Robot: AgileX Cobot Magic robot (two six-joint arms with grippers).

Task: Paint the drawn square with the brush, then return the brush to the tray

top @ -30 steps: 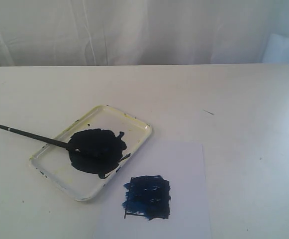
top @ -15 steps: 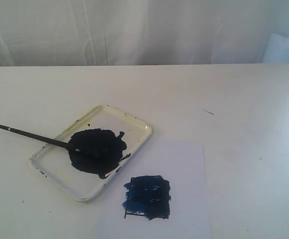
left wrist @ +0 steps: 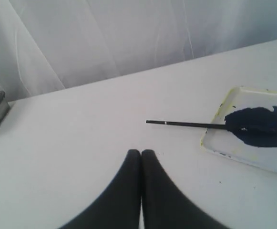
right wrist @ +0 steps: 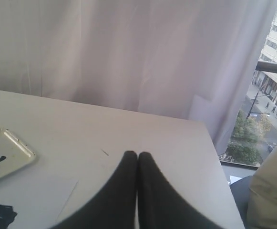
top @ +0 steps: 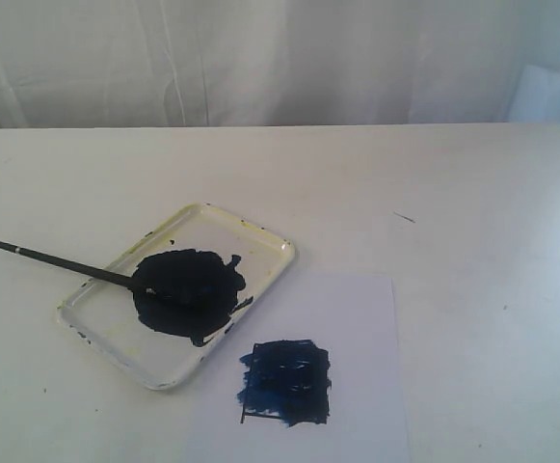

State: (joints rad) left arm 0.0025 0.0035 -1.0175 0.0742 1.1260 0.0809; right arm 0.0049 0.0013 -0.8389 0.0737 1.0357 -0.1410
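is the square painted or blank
Painted: the square on the paper is filled dark blue, bar a few thin white streaks.

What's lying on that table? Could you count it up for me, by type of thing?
Brush: 1
Tray: 1
Paper sheet: 1
Painted square: 1
Total: 4

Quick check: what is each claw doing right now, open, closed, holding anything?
Left claw: closed, holding nothing; the brush lies apart from it, tip in the tray.
Right claw: closed, holding nothing.
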